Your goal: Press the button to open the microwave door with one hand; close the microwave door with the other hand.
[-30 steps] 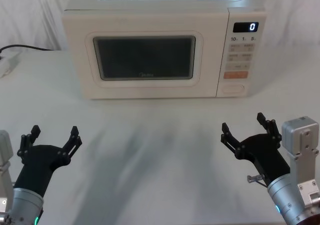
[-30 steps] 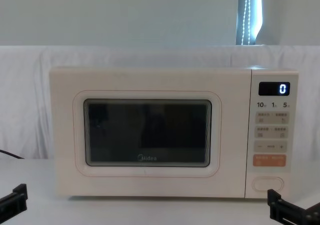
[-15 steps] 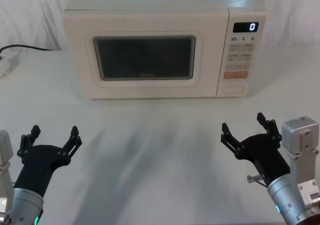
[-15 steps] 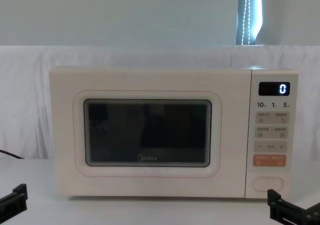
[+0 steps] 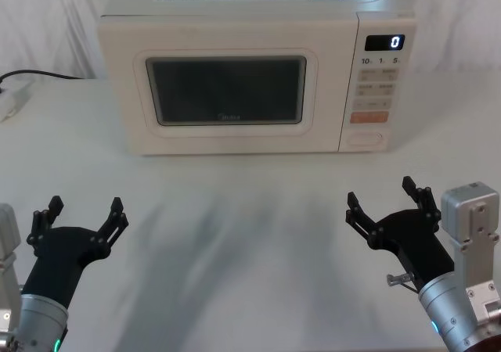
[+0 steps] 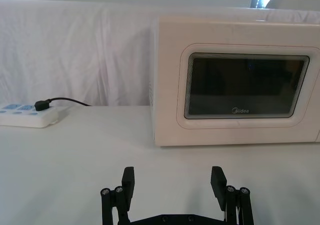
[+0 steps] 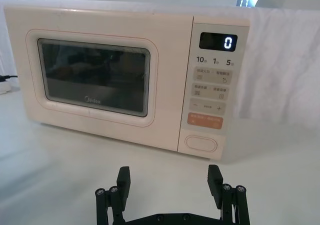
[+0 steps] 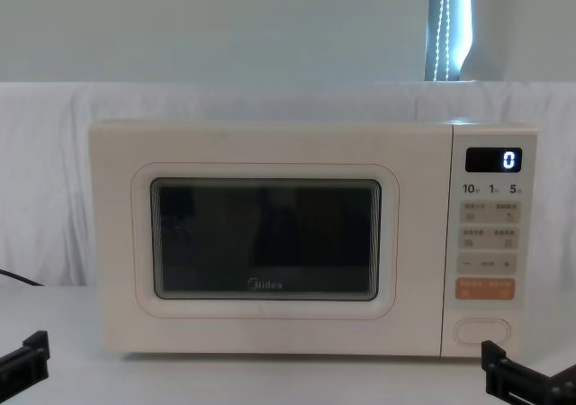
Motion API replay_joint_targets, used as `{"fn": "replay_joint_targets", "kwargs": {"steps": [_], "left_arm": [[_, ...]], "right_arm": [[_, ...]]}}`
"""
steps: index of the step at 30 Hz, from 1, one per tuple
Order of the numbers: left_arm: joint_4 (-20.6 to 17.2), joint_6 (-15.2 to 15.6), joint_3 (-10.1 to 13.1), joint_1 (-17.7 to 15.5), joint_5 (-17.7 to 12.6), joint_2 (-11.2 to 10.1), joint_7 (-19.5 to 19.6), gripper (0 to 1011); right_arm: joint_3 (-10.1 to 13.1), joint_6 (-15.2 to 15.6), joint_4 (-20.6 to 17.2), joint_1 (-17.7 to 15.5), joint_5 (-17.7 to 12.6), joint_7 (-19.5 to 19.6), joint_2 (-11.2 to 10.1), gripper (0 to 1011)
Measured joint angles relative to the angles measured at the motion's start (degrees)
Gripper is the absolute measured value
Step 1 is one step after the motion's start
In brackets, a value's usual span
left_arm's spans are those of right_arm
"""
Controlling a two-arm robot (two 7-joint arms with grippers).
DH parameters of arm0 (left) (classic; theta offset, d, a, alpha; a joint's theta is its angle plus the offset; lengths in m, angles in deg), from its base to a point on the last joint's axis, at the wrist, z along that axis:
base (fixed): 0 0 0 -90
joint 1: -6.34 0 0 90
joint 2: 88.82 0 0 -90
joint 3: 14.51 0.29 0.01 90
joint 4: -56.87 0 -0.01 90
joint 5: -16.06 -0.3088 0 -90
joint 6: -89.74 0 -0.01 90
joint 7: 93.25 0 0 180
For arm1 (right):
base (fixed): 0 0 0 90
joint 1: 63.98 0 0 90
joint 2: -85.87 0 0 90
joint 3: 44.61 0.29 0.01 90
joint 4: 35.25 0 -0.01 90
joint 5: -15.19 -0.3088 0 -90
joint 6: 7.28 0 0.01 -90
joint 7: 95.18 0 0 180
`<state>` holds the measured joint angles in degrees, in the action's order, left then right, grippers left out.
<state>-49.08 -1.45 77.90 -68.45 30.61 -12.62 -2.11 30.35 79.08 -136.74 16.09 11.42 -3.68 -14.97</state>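
The microwave (image 5: 250, 74) stands at the far side of the table (image 5: 250, 211), its microwave door (image 5: 227, 90) shut. The button (image 5: 365, 139) sits low on its right panel — well ahead of the right gripper (image 5: 389, 204). The left gripper (image 5: 81, 214) hovers near the table's front-left. Both point forward, fingers spread wide, holding nothing.

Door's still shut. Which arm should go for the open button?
Right. The right gripper hangs open on the same side as the button; the left gripper faces the microwave door.
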Motion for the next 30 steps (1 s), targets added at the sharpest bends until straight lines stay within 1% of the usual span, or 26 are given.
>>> {"fn": "replay_joint_targets", "kwargs": {"steps": [7, 10, 11, 12, 15, 16, 19, 22, 25, 26, 29, 30], "left_arm": [[0.00, 0.00, 0.00, 0.00, 0.00, 0.00, 0.00, 1001], [0.00, 0.00, 0.00, 0.00, 0.00, 0.00, 0.00, 1001], [0.00, 0.00, 0.00, 0.00, 0.00, 0.00, 0.00, 1001], [0.00, 0.00, 0.00, 0.00, 0.00, 0.00, 0.00, 1001], [0.00, 0.00, 0.00, 0.00, 0.00, 0.00, 0.00, 1001], [0.00, 0.00, 0.00, 0.00, 0.00, 0.00, 0.00, 1001], [0.00, 0.00, 0.00, 0.00, 0.00, 0.00, 0.00, 1001], [0.00, 0.00, 0.00, 0.00, 0.00, 0.00, 0.00, 1001], [0.00, 0.00, 0.00, 0.00, 0.00, 0.00, 0.00, 1001], [0.00, 0.00, 0.00, 0.00, 0.00, 0.00, 0.00, 1001], [0.00, 0.00, 0.00, 0.00, 0.00, 0.00, 0.00, 1001], [0.00, 0.00, 0.00, 0.00, 0.00, 0.00, 0.00, 1001]], "right_arm": [[0.00, 0.00, 0.00, 0.00, 0.00, 0.00, 0.00, 1002], [0.00, 0.00, 0.00, 0.00, 0.00, 0.00, 0.00, 979], [0.00, 0.00, 0.00, 0.00, 0.00, 0.00, 0.00, 926], [0.00, 0.00, 0.00, 0.00, 0.00, 0.00, 0.00, 926], [0.00, 0.00, 0.00, 0.00, 0.00, 0.00, 0.00, 870], [0.00, 0.00, 0.00, 0.00, 0.00, 0.00, 0.00, 821], [0.00, 0.00, 0.00, 0.00, 0.00, 0.00, 0.00, 771], [0.00, 0.00, 0.00, 0.00, 0.00, 0.00, 0.00, 635], [0.00, 0.00, 0.00, 0.00, 0.00, 0.00, 0.00, 581], [0.00, 0.00, 0.00, 0.00, 0.00, 0.00, 0.00, 524], [0.00, 0.00, 0.00, 0.00, 0.00, 0.00, 0.00, 413], [0.00, 0.00, 0.00, 0.00, 0.00, 0.00, 0.00, 395]]}}
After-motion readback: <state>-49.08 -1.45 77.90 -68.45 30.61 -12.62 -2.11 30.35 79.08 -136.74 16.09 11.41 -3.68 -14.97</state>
